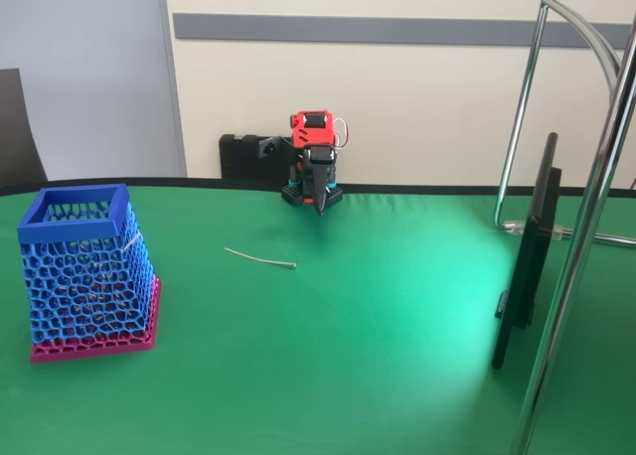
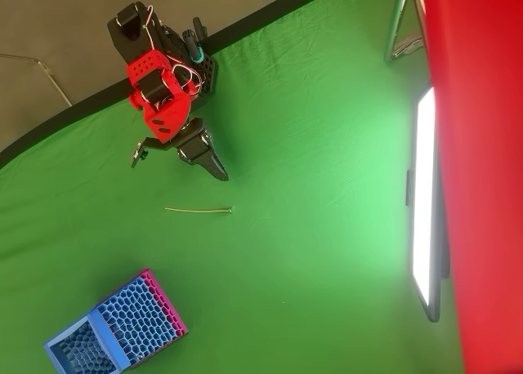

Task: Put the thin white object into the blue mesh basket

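The thin white object [image 1: 260, 258] [image 2: 198, 210] lies flat on the green table, a slightly curved off-white strand. The blue mesh basket [image 1: 84, 268] [image 2: 114, 325] stands upright on its magenta-pink base at the left in the fixed view, well apart from the strand. The red and black arm is folded at the table's far edge. Its gripper [image 1: 320, 209] [image 2: 221, 175] points down with the fingers together, holding nothing, behind the strand and clear of it.
A dark flat screen on a stand [image 1: 529, 251] [image 2: 425, 211] sits at the right. Chrome tube legs [image 1: 581, 227] rise at the right edge. The table's black rim [image 1: 427, 189] runs behind the arm.
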Robot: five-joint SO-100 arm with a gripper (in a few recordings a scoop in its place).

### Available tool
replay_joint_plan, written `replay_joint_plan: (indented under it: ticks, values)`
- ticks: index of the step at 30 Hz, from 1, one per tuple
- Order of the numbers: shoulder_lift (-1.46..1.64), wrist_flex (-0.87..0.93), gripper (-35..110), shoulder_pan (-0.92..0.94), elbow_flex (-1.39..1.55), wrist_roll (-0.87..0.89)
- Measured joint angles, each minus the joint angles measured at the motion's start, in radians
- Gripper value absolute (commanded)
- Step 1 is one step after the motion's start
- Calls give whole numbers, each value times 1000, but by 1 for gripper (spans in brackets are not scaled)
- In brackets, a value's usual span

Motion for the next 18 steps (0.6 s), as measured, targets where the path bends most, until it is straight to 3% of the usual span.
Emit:
replay_joint_plan:
  ticks: [18]
  values:
    - [0,9,1,31,0,29]
